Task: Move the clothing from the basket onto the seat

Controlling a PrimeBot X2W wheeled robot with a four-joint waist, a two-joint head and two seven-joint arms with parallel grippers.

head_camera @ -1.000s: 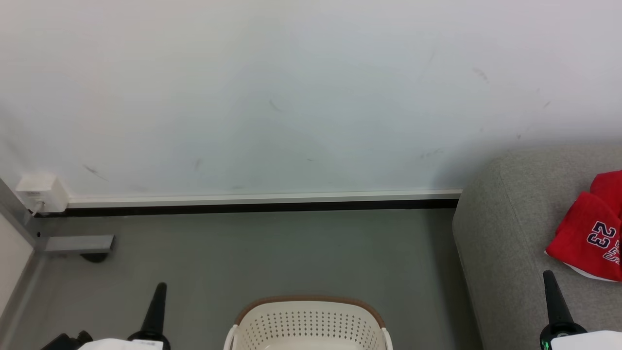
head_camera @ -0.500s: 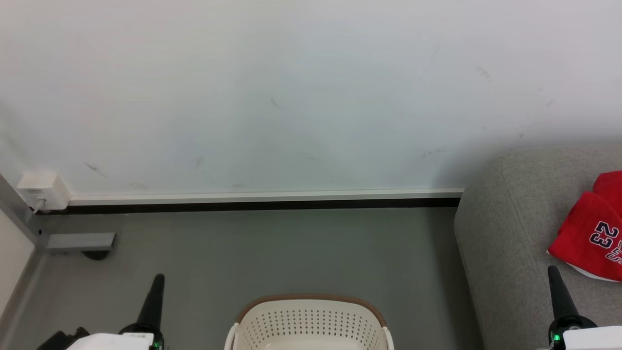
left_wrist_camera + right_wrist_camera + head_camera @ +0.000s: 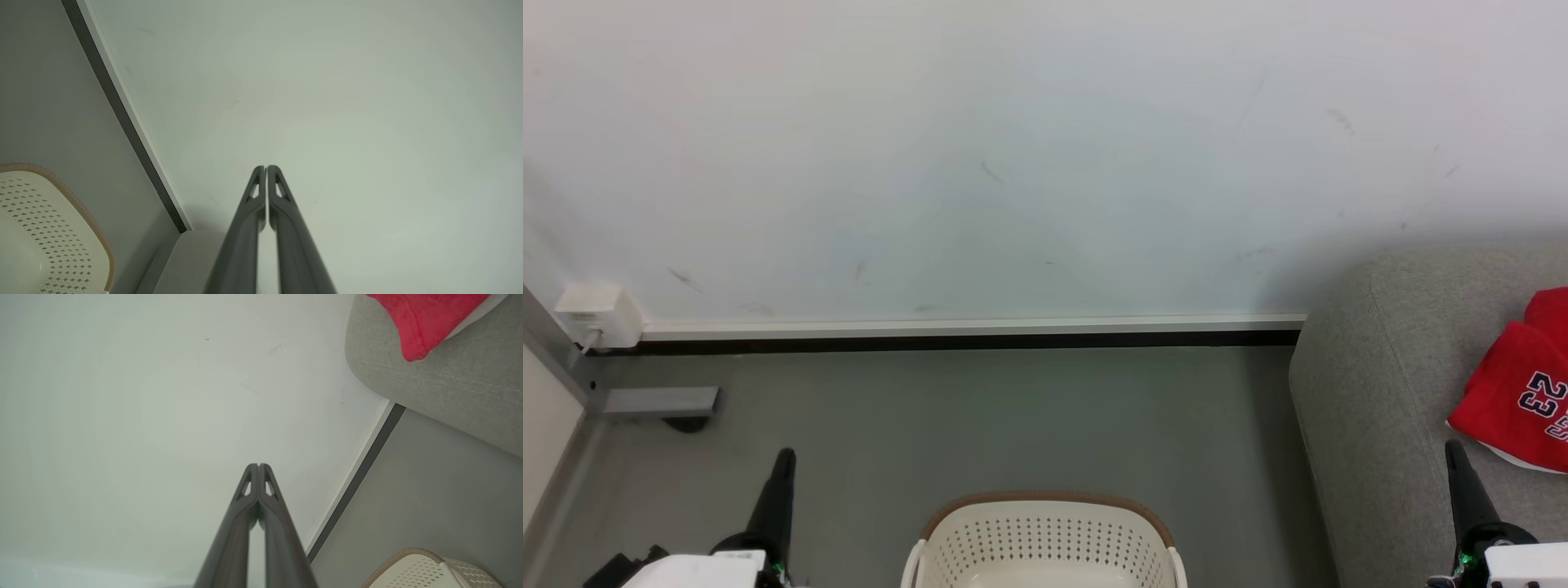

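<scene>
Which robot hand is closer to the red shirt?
The right gripper: its tip sits just below the red clothing on the sofa, while the left gripper is across the basket.

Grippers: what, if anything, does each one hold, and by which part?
Nothing. The left gripper and right gripper both have their jaws shut together, empty.

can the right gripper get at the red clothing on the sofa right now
Probably yes: the right gripper, shut, shows close to the clothing lying on the seat, with nothing between them; it would need to open first.
</scene>
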